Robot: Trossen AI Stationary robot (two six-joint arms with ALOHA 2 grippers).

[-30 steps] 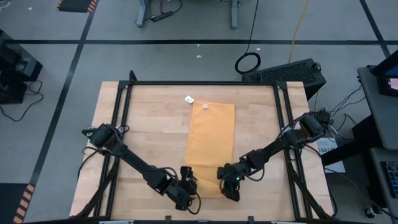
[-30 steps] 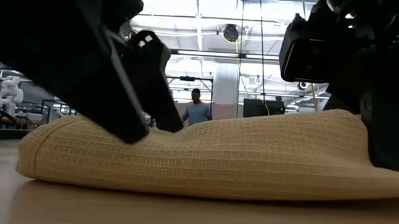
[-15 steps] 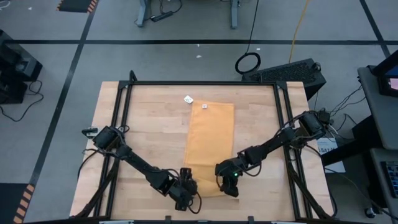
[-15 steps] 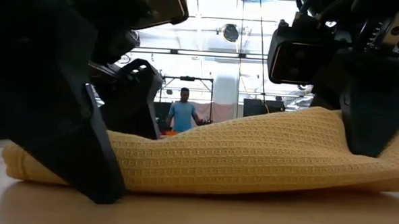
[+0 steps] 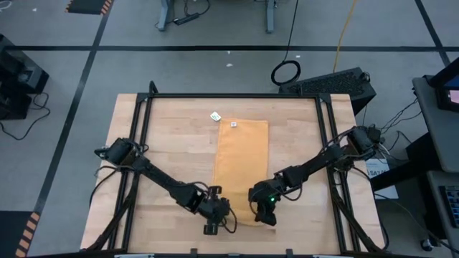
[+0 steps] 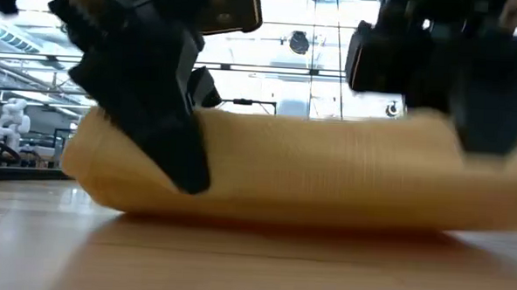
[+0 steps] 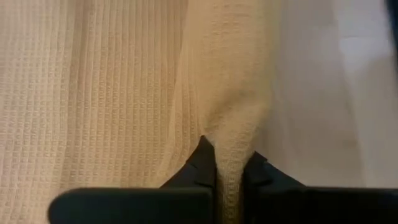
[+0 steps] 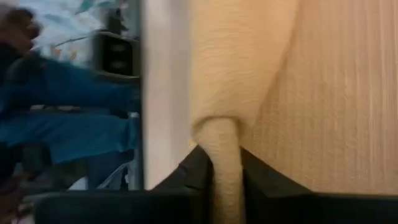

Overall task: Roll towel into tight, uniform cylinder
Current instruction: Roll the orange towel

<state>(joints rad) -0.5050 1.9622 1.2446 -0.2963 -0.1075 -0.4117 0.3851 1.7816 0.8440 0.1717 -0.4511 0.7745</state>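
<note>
Grey workshop floor with black tape lines surrounds the pale wooden table (image 5: 172, 165), whose edges carry a black frame. On it the mustard-yellow towel (image 5: 242, 161) lies as a long rectangle running from the far middle of the table toward the near edge, with a small white label (image 5: 233, 124) at its far end — too small for any writing to be read. A separate white scrap (image 5: 214, 116) sits on the wood just beside that far corner. At the near end, the left gripper (image 5: 214, 217) pinches the towel's left corner and the right gripper (image 5: 264, 211) its right corner; both wrist views show a fold of waffle-weave cloth clamped between closed dark fingers (image 7: 202, 168). From table height the near edge (image 6: 310, 169) is lifted and curled over — a soft hump between the two arms.
</note>
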